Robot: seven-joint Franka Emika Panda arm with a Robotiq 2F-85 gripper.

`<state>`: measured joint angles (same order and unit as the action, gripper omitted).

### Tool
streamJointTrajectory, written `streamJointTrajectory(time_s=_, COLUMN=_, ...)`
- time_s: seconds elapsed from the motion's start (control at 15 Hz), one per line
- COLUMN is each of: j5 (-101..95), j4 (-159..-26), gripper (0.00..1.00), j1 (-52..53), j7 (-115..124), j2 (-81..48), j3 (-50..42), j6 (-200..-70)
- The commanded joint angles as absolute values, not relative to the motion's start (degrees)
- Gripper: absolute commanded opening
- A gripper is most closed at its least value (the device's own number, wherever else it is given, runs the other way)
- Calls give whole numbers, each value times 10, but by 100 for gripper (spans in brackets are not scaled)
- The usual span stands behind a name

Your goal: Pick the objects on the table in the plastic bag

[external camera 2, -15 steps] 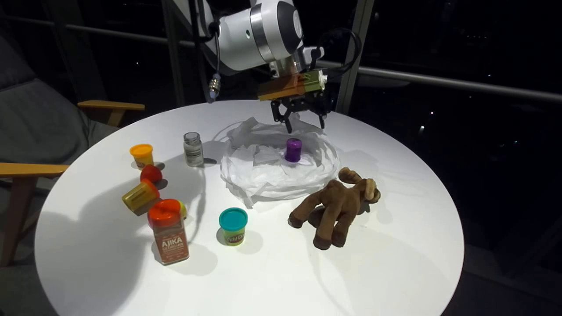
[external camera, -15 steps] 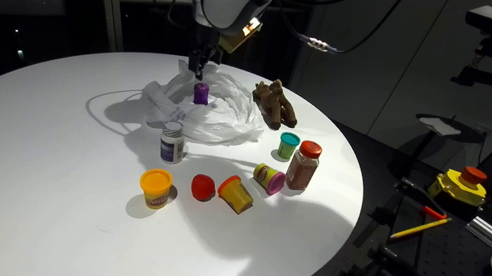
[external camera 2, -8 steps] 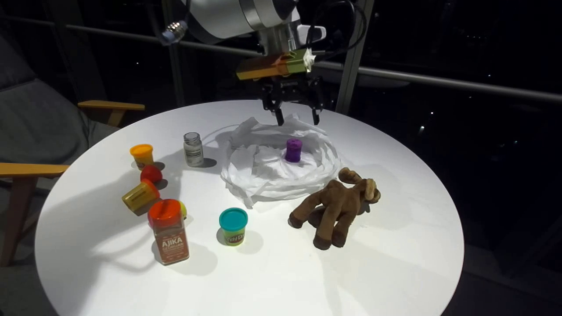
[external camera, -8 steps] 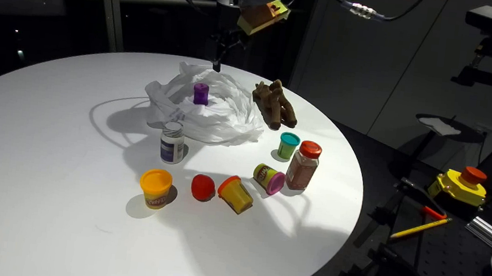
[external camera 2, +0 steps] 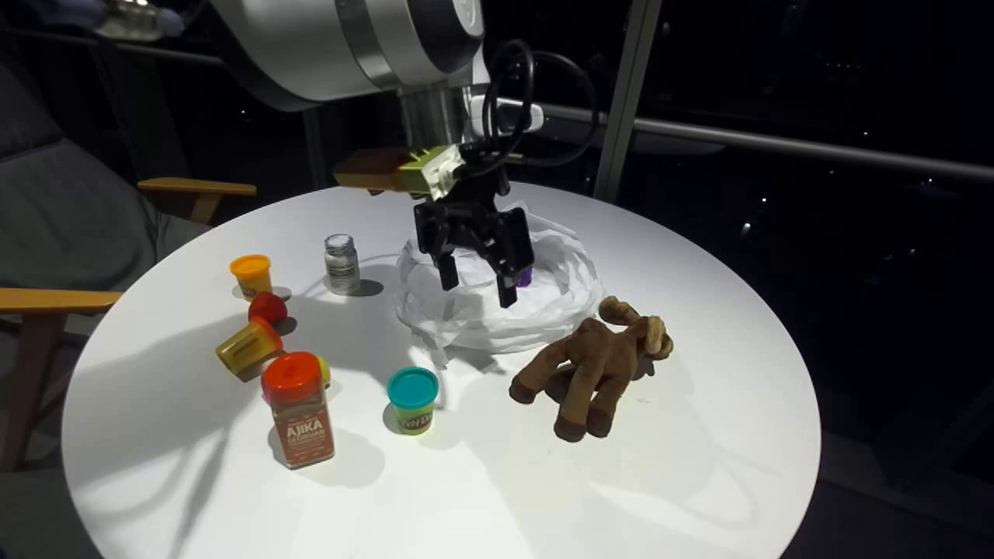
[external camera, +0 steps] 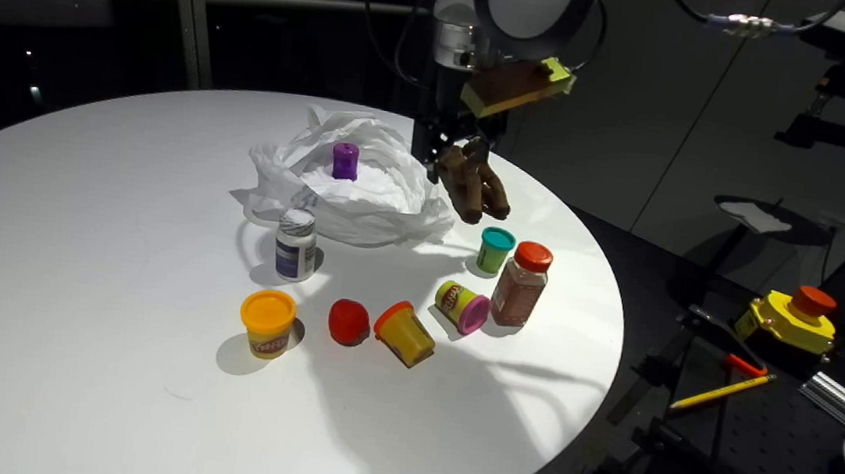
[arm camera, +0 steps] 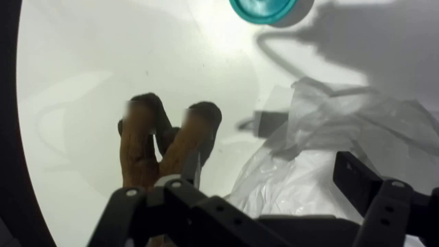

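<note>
Over the round white counter, the white-and-black robot arm reaches in high, wrist bent down, its black gripper hanging roughly between the crumpled translucent plastic bag and the brown plush animal. The jaws stand wide apart, gripping nothing. A purple cylindrical container sits inside the bag; the small coloured tubs and jars are outside it.

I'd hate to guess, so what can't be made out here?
Purple pot: mostly hidden by the pincer, in an exterior view.
Pink-lidded tub: mostly behind the red-lidded jar, in an exterior view.
Teal lid: cut off by the wrist view's top edge.
Brown toy's legs: partly blurred in the wrist view.
</note>
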<state>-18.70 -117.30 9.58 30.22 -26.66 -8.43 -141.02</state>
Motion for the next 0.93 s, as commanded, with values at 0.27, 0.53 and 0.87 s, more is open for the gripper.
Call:
streamJointTrajectory(time_s=0.27, j5=-129, j4=-1428, gripper=100, j1=69, j7=347, j2=-102, j3=-75, j6=-1527)
streamJointTrajectory(time_s=0.53, j5=-117, j4=-1475, gripper=100, j1=57, j7=337, j2=-101, j3=-79, j6=-1640)
streamJointTrajectory(time_s=0.87, j5=-123, j4=-1468, gripper=100, j1=78, j7=337, j2=-133, j3=-98, j6=-1716)
